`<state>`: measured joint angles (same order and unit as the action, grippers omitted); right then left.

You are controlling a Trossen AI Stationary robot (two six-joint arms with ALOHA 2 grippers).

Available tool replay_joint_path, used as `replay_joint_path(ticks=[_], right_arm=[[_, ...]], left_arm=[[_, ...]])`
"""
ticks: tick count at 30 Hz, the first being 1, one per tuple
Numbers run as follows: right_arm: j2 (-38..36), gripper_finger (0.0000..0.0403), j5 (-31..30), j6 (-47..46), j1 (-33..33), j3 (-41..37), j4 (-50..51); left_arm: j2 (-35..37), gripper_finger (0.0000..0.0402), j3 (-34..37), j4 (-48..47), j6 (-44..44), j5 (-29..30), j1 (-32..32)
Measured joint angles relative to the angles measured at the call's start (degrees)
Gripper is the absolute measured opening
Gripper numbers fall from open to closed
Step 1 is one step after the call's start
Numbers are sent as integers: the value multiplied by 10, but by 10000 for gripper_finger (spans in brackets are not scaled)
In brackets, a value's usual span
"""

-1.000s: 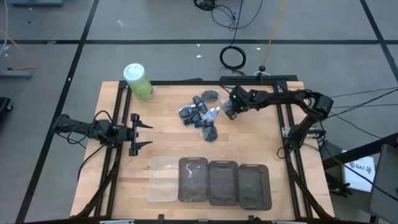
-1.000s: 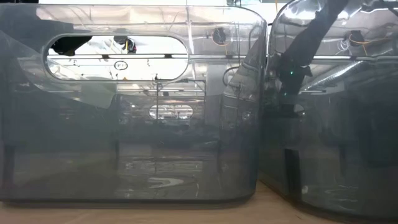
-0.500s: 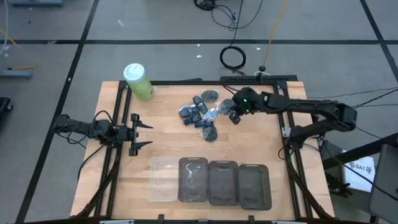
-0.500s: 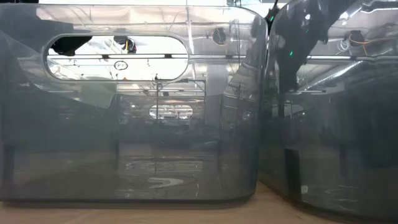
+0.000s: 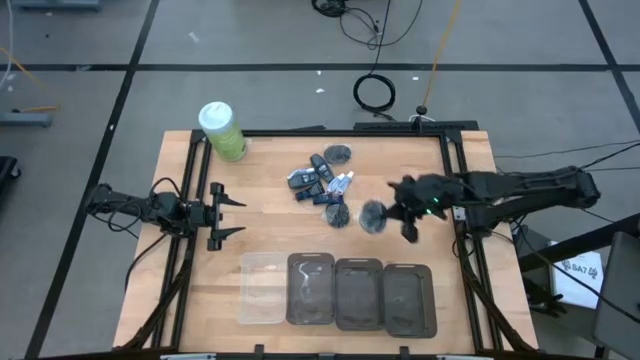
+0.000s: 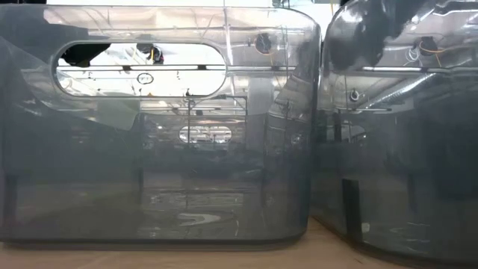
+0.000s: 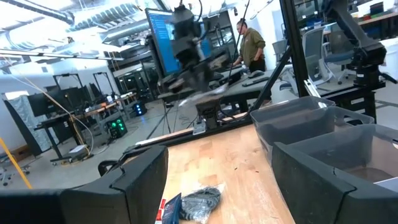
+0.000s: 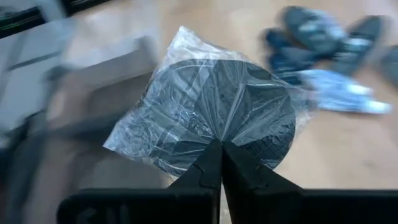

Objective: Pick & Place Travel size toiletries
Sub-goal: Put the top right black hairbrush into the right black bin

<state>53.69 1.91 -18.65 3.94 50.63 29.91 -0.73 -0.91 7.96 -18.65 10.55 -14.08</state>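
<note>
The right claw [image 8: 220, 163] is closed, pinching a dark round disc in clear crinkled wrap [image 8: 214, 112], held above the counter [image 5: 270, 225] beside the toiletries pile [image 5: 322, 185]. The left claw [image 5: 232, 215] is parked, spread wide.

Both arms are built of dark, near-black segments, with thin black cables looped along the left arm [image 5: 130, 205] and the right arm [image 5: 520, 188]. A small green light is seen on the right arm near its wrist. The left gripper [image 5: 232, 216] ends in two slim black fingers [image 7: 134, 177] with flat, angular faces.
</note>
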Motion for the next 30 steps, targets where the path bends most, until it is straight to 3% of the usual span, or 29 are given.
replay_joint_path(ticks=[7,15,22,30], right_arm=[[-40,0,45,-105,154,-1,35],[-44,0,24,-300,300,-35,25],[-44,0,10,-416,368,-95,-60],[-44,0,8,-412,392,-150,-187]], left_arm=[[0,283,0,0,0,0,0],[0,283,0,0,0,0,0],[0,283,0,0,0,0,0],[0,283,0,0,0,0,0]])
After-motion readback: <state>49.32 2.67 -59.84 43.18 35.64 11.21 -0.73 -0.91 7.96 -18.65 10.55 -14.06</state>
